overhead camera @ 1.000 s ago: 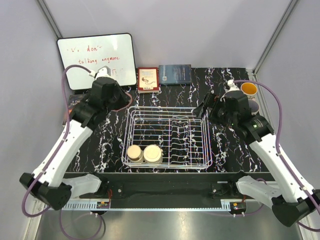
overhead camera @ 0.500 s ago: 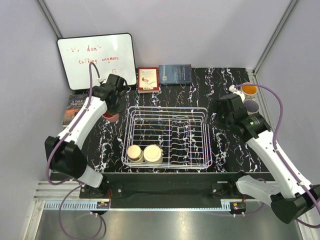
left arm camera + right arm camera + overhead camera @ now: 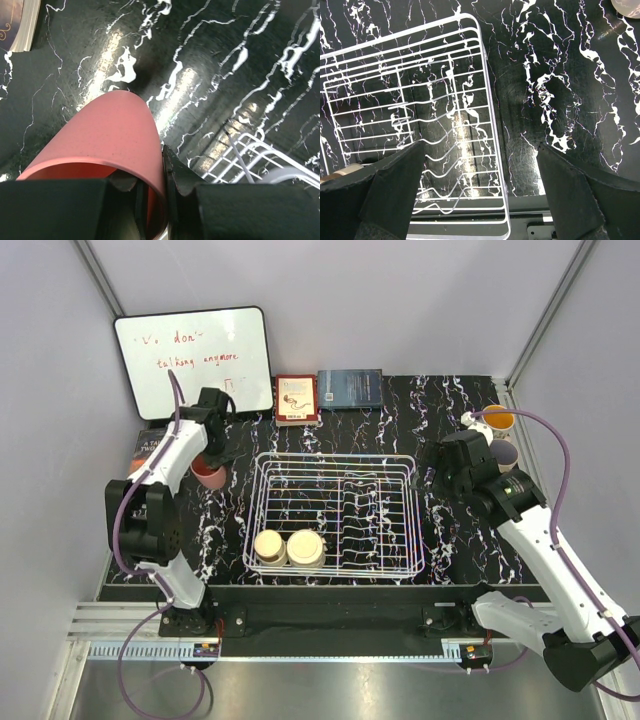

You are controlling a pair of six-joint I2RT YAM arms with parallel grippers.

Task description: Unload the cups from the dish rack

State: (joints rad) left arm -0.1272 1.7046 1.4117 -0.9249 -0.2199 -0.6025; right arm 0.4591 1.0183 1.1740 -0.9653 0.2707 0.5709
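since half a second ago the left arm has moved its elbow toward the back and drawn the pink cup (image 3: 208, 474) a little further left, away from the rack (image 3: 335, 456); the right arm has hardly shifted

left fingers (image 3: 181, 175): closed on the wall of the pink cup, one finger inside the rim and the other outside. the cup is mouth-up and clear of the rack, over the worktop (image 3: 440, 400) between the rack's far left corner and a dark book (image 3: 150, 445) at the left edge. whether its base rests on the worktop cannot be told

right fingers (image 3: 390, 190): spread wide, holding nothing, hanging above bare worktop just beside the rack's right side

rack: white wire, at the middle of the worktop. the left cream cup (image 3: 269, 545) and the right cream cup (image 3: 306, 547) stand inside it, side by side in the near left corner

outside the rack, at the far right edge of the worktop: a white mug (image 3: 498, 420) with a yellow inside and, just in front of it, a pale mug (image 3: 506, 453) partly hidden by the right arm

along the back: a whiteboard (image 3: 195, 360) leaning against the wall, then a red book (image 3: 296, 399) and a blue book (image 3: 350, 388) to its right
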